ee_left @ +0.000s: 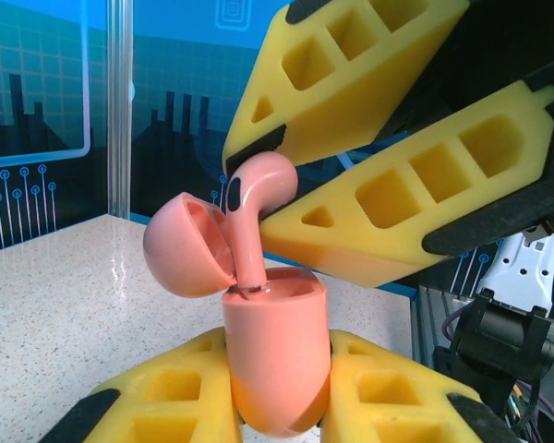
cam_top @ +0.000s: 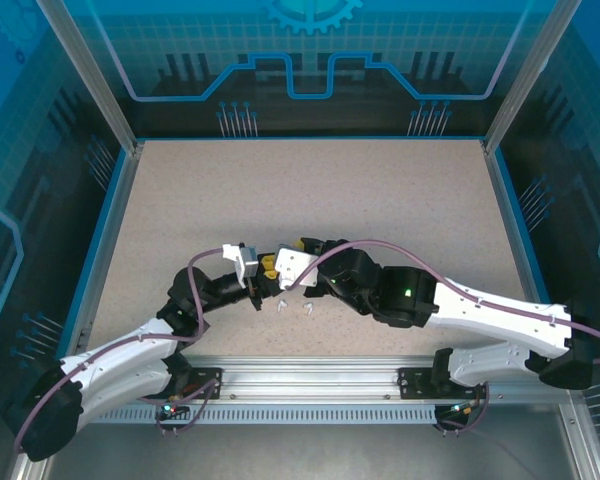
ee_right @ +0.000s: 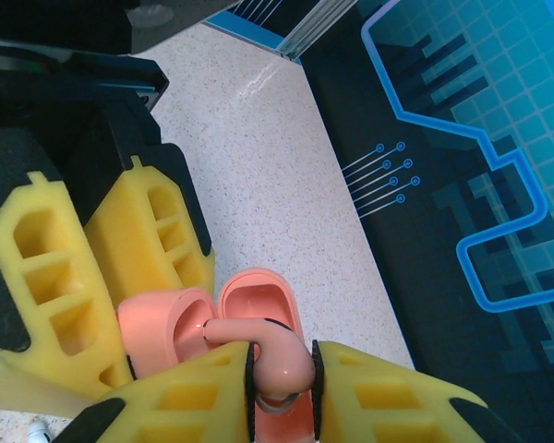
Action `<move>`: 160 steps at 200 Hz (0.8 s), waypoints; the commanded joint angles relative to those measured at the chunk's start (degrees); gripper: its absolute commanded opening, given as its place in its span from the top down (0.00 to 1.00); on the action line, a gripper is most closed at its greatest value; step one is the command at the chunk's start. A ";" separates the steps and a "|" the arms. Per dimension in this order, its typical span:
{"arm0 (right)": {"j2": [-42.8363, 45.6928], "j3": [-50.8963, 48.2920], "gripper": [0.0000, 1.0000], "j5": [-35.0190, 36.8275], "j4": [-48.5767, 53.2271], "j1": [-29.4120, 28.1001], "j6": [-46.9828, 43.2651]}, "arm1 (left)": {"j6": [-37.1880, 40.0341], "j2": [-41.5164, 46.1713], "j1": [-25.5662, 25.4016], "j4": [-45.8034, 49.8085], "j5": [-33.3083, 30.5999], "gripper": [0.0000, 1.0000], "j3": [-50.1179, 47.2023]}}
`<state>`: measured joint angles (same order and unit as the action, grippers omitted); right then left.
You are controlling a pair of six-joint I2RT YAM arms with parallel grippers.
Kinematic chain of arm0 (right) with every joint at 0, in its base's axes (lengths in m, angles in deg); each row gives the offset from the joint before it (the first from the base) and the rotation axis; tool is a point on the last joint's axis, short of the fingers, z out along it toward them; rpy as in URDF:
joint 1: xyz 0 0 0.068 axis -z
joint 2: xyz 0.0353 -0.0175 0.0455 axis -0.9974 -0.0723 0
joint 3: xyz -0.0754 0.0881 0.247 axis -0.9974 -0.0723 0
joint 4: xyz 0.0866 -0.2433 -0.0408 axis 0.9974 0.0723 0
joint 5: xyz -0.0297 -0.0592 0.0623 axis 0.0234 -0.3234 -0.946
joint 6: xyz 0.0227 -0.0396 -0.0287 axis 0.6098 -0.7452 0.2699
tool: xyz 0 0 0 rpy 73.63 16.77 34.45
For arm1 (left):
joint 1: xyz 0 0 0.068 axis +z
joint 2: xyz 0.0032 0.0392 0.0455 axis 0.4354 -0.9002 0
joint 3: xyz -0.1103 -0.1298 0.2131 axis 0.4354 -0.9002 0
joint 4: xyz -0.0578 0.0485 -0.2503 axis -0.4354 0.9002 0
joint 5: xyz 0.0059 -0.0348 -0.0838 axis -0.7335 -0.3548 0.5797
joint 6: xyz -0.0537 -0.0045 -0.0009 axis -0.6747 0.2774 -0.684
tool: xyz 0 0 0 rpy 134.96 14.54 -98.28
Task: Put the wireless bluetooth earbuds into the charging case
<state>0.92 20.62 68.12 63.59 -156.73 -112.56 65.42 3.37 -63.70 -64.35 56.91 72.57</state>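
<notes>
Now the right gripper (ee_right: 282,399) is pinching a salmon earbud (ee_left: 255,208) by its head, stem pointing down, tip entering the open case (ee_left: 277,355) that the left gripper (ee_left: 277,406) is clamping upright above the table.

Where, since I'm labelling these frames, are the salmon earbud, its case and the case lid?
salmon earbud (ee_left: 251,214): left wrist view, on its stem, just below the head.
case (ee_left: 277,360): left wrist view, on the front of the body.
case lid (ee_left: 173,251): left wrist view, on the open lid's outer shell.
</notes>
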 commanded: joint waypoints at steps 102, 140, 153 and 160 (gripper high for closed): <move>-0.27 1.97 0.75 -5.32 4.32 -0.82 1.64 | 1.93 1.75 -0.47 0.10 0.06 1.00 1.09; -0.44 2.32 0.73 -6.50 5.12 -0.39 2.25 | 1.96 1.82 -0.51 0.01 0.23 1.00 0.97; -0.36 2.41 0.72 -6.98 5.28 -0.21 2.41 | 1.92 1.90 -0.50 0.04 0.27 1.00 1.00; -0.35 2.41 0.72 -7.25 5.37 -0.10 2.45 | 1.91 1.92 -0.52 0.02 0.32 1.00 0.92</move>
<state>0.29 21.51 63.86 66.74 -156.71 -111.42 65.85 4.06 -63.81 -61.61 56.93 72.57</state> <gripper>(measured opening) 0.277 0.208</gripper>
